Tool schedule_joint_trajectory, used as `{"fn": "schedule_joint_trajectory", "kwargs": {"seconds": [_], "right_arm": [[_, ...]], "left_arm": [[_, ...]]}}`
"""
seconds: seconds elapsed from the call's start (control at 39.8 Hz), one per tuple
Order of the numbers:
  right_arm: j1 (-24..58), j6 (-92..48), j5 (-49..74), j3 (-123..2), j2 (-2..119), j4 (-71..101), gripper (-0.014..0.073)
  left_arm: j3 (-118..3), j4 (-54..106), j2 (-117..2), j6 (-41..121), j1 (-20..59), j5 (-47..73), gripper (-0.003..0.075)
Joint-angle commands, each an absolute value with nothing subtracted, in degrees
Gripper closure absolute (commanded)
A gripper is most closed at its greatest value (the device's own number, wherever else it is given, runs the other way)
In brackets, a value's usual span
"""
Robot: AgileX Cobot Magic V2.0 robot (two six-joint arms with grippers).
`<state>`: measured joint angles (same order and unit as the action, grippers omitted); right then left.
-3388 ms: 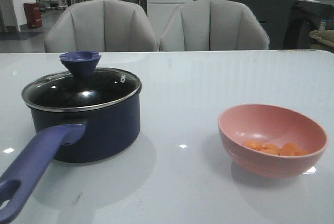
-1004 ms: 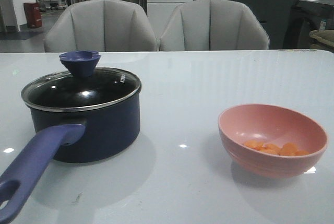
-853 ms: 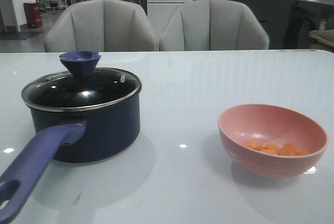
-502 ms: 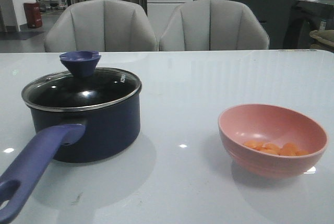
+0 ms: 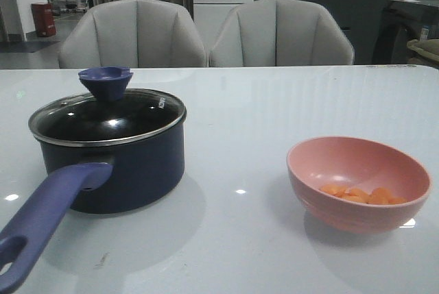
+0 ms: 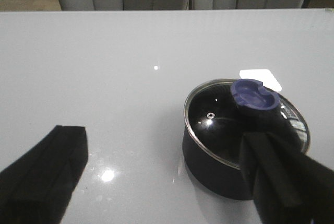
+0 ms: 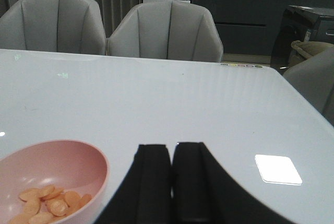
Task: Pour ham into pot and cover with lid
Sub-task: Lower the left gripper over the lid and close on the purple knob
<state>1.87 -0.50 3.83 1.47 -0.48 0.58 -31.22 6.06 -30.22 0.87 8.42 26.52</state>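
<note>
The lid (image 5: 106, 117) is seated on the pot (image 5: 113, 170); the left tool (image 6: 162, 174) is spread wide, the right tool (image 7: 171, 153) pinched empty. Ham (image 5: 362, 195) could be spilled onto the lid if poured first.

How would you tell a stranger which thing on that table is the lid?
Start at the white table and look to its left side, where a dark navy pot with a long purple-blue handle stands. The lid sits on top of it, closing it. It is the only clear-glass piece: steel-rimmed, with a flared purple-blue knob, unlike the open pink bowl on the right.
</note>
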Motion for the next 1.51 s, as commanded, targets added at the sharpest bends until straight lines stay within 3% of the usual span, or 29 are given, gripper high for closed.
{"fn": "schedule_joint_trajectory", "kwargs": {"seconds": [0.0, 0.55, 0.75, 1.05, 1.48], "right_arm": [[1.6, -0.6, -0.6, 2.1, -1.7, 0.3, 0.0446], [1.6, -0.6, -0.6, 2.1, -1.7, 0.3, 0.0446], [1.6, -0.6, -0.6, 2.1, -1.7, 0.3, 0.0446], [1.6, -0.6, -0.6, 2.1, -1.7, 0.3, 0.0446], [1.6, -0.6, -0.6, 2.1, -1.7, 0.3, 0.0446]], "left_arm": [[-37.8, 6.7, -36.0, 0.7, 8.7, 27.0, 0.0052], [-68.5, 17.5, -67.6, 7.3, 8.7, 53.2, 0.0052], [-77.4, 18.9, -77.5, 9.2, 11.3, 57.1, 0.0053], [-88.1, 11.0, -89.3, 7.5, 21.4, 58.5, 0.0053], [-101.4, 10.3, -102.8, 4.9, 23.1, 69.5, 0.0103]]}}
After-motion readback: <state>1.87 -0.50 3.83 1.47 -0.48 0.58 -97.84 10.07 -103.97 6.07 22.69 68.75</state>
